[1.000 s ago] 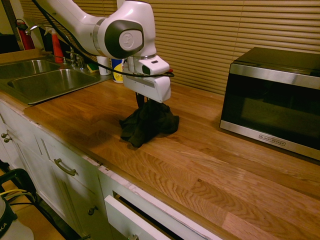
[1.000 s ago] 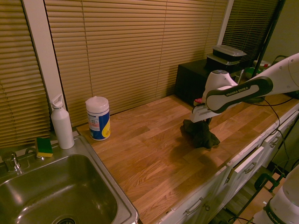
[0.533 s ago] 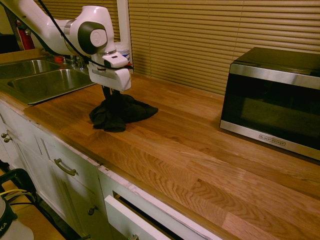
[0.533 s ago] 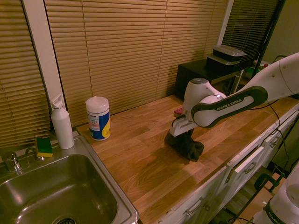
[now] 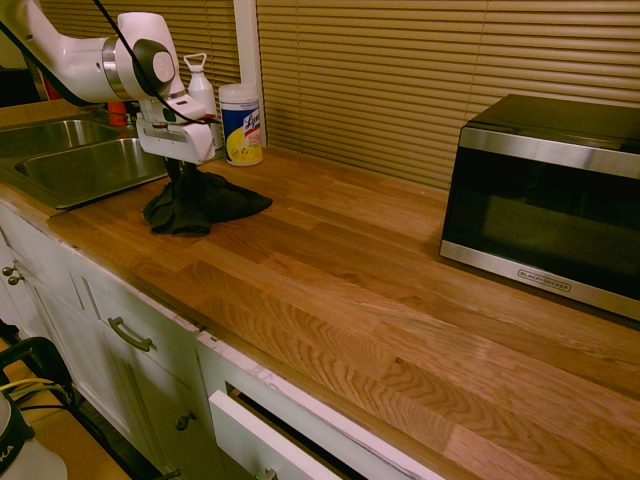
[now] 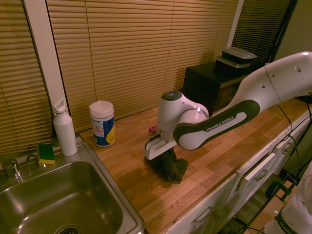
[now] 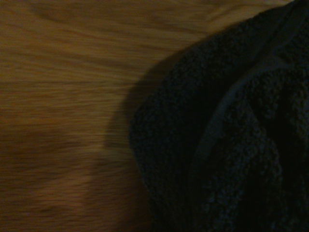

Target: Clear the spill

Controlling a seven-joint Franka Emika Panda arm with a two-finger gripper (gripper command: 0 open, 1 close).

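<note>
Sink [image 5: 70, 165] steel is seen at the left of the first exterior view, partly cut off by the frame edge. Just beside it, the gripper [image 5: 183, 176] is lowered onto a black cloth [image 5: 205, 203] bunched on the wooden counter [image 5: 350, 290]; the fingers are buried in the folds and are closed on the cloth. The spill cannot be made out anywhere; whether it is hidden beneath the cloth cannot be told. A wipes canister [image 5: 241, 124] stands behind, and a microwave [image 5: 545, 200] is cropped at the right.

The white arm [image 6: 219, 124] carries "FRANKA EMIKA" in white letters on its dark band. The wipes canister [image 5: 240, 124] beside the sink [image 5: 70, 165] shows "Lysol". The microwave's [image 5: 545, 200] small logo reads "BLACK+DECKER".
</note>
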